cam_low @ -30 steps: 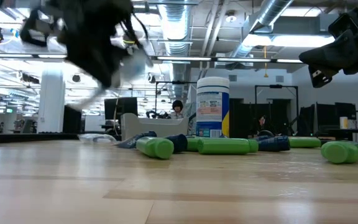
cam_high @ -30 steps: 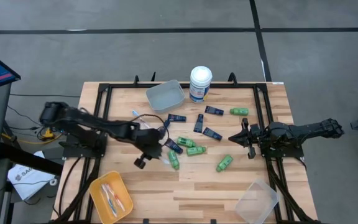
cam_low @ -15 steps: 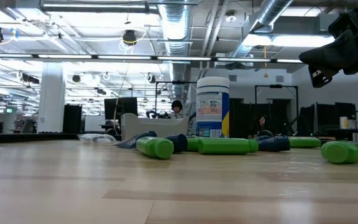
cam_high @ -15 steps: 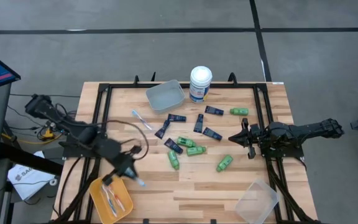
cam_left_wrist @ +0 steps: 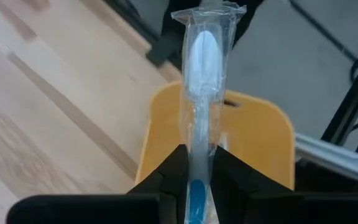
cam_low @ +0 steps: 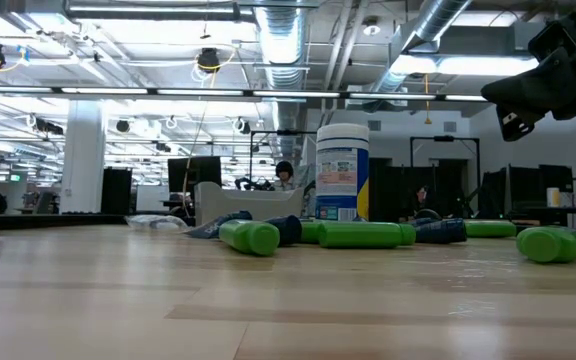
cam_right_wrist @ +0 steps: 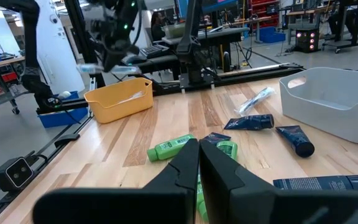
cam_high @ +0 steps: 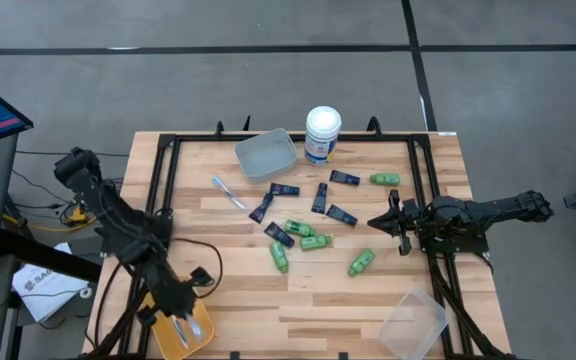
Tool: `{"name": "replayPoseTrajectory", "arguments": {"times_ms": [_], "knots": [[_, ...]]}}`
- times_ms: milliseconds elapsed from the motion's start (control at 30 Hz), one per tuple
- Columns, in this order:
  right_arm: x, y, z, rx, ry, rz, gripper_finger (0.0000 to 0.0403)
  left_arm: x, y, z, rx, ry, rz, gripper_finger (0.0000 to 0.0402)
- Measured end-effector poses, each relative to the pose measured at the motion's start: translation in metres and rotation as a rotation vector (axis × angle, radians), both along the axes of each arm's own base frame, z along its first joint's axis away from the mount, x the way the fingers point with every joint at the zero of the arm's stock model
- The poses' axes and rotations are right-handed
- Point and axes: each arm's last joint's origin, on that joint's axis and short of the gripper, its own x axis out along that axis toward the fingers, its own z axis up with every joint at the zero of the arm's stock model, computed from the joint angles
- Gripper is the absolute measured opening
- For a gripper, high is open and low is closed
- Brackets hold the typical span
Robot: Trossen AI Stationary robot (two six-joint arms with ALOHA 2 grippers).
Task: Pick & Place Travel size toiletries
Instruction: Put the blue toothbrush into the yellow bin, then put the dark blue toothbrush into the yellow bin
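My left gripper (cam_high: 182, 314) hangs over the yellow bin (cam_high: 164, 306) at the table's near left corner, shut on a light-blue-and-white toothbrush (cam_left_wrist: 202, 59) in a clear wrapper. My right gripper (cam_high: 382, 222) waits shut above the right side of the table, beside the pile. Green bottles (cam_high: 314, 241), navy tubes (cam_high: 284, 189) and one more wrapped toothbrush (cam_high: 227, 191) lie flat on the wood in the middle. In the right wrist view, a bottle (cam_right_wrist: 168, 148) and tubes (cam_right_wrist: 248, 122) lie ahead of the right gripper (cam_right_wrist: 199, 163). My left gripper pinches the wrapped toothbrush by its handle (cam_left_wrist: 198, 138) between the two fingers. The brush lies crosswise to the fingers, sticking out on both sides of them, its bristle head (cam_left_wrist: 202, 50) at one end. It is lifted clear, above the yellow bin (cam_left_wrist: 257, 134).
A grey bin (cam_high: 265, 153) and a tall white canister (cam_high: 322, 134) stand at the far edge. A clear tub (cam_high: 413, 322) sits at the near right corner. The yellow bin holds other wrapped toothbrushes. Black frame rails run along the table's left and right sides.
My left gripper, shut on the toothbrush, has swung quickly from the pile in the middle toward the near left corner and now stands over the yellow bin. The toothbrush has travelled with it, clear of the table. The right arm has kept still.
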Motion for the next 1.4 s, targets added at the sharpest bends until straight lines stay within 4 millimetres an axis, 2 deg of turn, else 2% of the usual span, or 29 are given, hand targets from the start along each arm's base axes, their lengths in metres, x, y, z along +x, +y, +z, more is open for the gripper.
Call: {"name": "replayPoseTrajectory", "arguments": {"times_ms": [167, 367, 600, 767, 1033, 1167, 1267, 1400], "knots": [[0.0, 0.0, 0.0, 0.0, 0.0, 0.0, 0.0006, 0.006, -0.011, -0.02, 0.063, 0.064, -0.017, 0.0049], [0.0, 0.0, 0.0, 0.0, 0.0, 0.0, 0.0006, 0.003, -0.01, -0.047, 0.116, 0.164, -0.037, 0.0049], [0.0, 0.0, 0.0, 0.0, 0.0, 0.0, 0.0006, -0.001, -0.005, -0.057, 0.138, 0.183, -0.036, 0.0052], [0.0, 0.0, 0.0, 0.0, 0.0, 0.0, 0.0006, 0.002, -0.008, -0.053, 0.088, 0.149, -0.044, 0.0083], [0.0, 0.0, 0.0, 0.0, 0.0, 0.0, 0.0006, 0.007, -0.012, -0.048, 0.036, 0.098, -0.039, 0.0172], [0.0, 0.0, 0.0, 0.0, 0.0, 0.0, 0.0006, 0.016, -0.011, -0.036, 0.031, 0.04, 0.032, 0.0208], [0.0, 0.0, 0.0, 0.0, 0.0, 0.0, 0.0006, 0.026, 0.002, -0.021, 0.042, -0.057, 0.145, 0.0223], [0.0, 0.0, 0.0, 0.0, 0.0, 0.0, 0.0006, 0.04, 0.039, 0.0, 0.065, -0.193, 0.374, 0.0231]]}}
